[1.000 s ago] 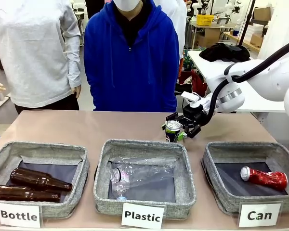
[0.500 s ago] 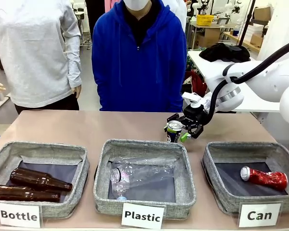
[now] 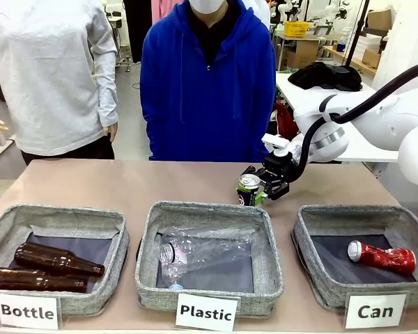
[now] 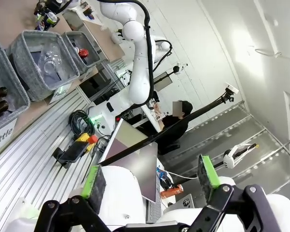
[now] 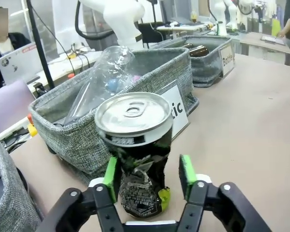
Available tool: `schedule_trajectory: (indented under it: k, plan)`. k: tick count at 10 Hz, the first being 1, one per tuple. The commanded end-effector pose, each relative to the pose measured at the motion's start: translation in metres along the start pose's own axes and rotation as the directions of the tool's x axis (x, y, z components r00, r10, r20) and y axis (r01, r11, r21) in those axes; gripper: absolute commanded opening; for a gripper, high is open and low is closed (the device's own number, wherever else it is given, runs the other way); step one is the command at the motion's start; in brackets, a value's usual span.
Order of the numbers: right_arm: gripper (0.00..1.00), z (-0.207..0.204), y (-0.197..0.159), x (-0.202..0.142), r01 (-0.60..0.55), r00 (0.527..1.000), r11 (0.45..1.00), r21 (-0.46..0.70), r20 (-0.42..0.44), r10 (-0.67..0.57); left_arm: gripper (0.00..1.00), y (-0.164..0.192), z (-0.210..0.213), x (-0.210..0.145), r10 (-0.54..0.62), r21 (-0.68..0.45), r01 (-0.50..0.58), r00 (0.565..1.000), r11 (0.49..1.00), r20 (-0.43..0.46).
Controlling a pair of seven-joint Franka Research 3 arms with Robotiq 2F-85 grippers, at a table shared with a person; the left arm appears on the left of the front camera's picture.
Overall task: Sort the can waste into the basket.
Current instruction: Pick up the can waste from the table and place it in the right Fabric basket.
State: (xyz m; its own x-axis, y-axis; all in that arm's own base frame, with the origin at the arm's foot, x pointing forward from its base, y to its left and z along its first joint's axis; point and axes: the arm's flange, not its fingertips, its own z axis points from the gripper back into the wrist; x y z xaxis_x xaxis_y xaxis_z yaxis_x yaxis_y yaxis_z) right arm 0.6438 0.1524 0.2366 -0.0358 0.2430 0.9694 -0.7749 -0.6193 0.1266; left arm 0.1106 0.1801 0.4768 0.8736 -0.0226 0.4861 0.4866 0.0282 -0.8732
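1. the black can (image 3: 249, 189) stands upright on the table (image 3: 125, 184), just behind the plastic basket (image 3: 209, 259).
2. the right pincer (image 3: 262, 188) has its green pads close on either side of this can, one pad touching it.
3. the red can (image 3: 382, 257) lies in the can basket (image 3: 362, 254), right of the plastic basket.
4. the plastic basket holds a clear bottle (image 3: 202, 252); the bottle basket (image 3: 54, 256) holds two brown bottles (image 3: 45, 268).
5. the left pincer (image 4: 152, 179) gapes wide, holding nothing, away from the table.
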Motion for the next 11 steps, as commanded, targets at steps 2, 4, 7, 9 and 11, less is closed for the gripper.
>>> schedule_trajectory:
  k: [2, 4, 7, 9, 11]
  plan:
    - [0.14, 0.006, -0.006, 0.001, -0.038, 0.999, 0.999, 0.020, 0.016, 0.038, 1.00, -0.009, 0.001, -0.011, 0.003, -0.019, -0.003, 1.000, 1.000, -0.004]
    - [0.00, 0.006, -0.004, 0.000, -0.037, 0.999, 0.999, 0.021, 0.021, 0.037, 1.00, -0.009, 0.001, -0.011, 0.003, -0.019, -0.003, 1.000, 1.000, -0.004]
    - [0.00, 0.010, 0.001, 0.006, -0.051, 0.999, 0.999, -0.002, 0.013, 0.051, 1.00, -0.009, 0.001, -0.011, 0.003, -0.019, -0.003, 1.000, 1.000, -0.004]
    - [0.00, 0.019, 0.017, 0.026, -0.072, 0.997, 0.995, -0.067, -0.009, 0.072, 1.00, -0.009, 0.001, -0.011, 0.003, -0.019, -0.003, 1.000, 1.000, -0.004]
    - [0.00, 0.036, 0.051, 0.074, -0.115, 0.992, 0.980, -0.164, -0.075, 0.104, 1.00, -0.009, 0.001, -0.011, 0.003, -0.019, -0.003, 1.000, 1.000, -0.004]
